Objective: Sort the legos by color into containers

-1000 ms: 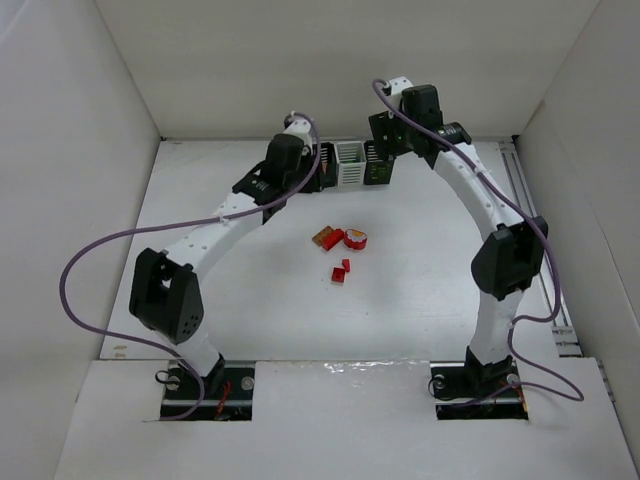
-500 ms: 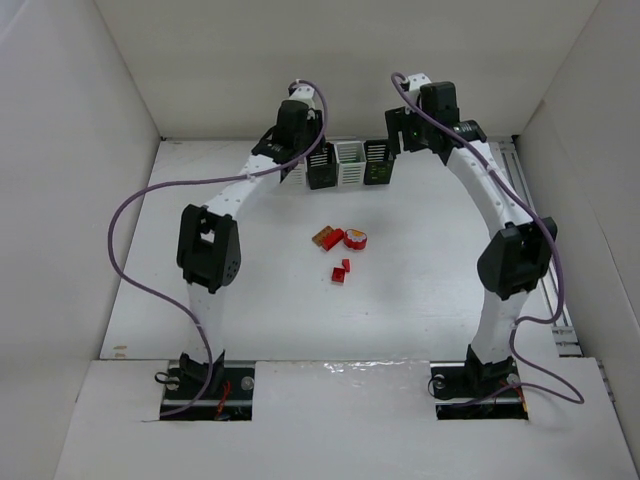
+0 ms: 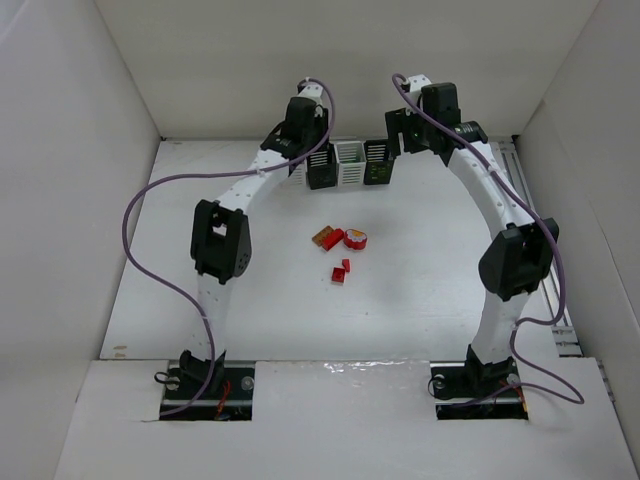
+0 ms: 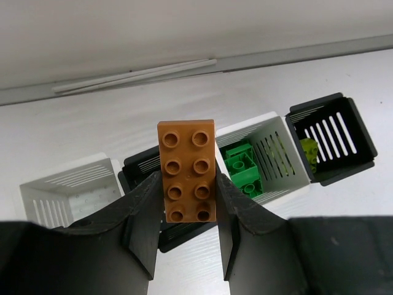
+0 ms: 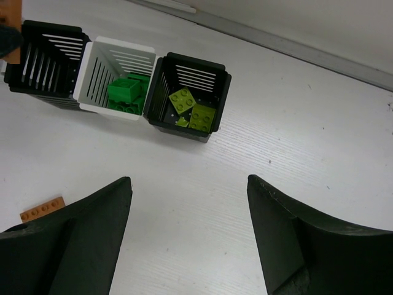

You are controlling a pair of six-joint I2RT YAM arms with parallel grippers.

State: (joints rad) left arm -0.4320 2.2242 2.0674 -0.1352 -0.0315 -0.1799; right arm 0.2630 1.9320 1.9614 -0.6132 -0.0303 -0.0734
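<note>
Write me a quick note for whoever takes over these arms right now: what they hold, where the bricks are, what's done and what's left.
Left gripper: shut on an orange brick, apparently held above the left black bin.
Right gripper: open and empty, near the right black bin.
Done: green bricks are in the inner white bin, and yellow-green bricks are in the right black bin. The far-left white bin looks empty.
Left: drop the orange brick, then sort the red bricks and a flat orange piece lying loose in front of the bins.
</note>
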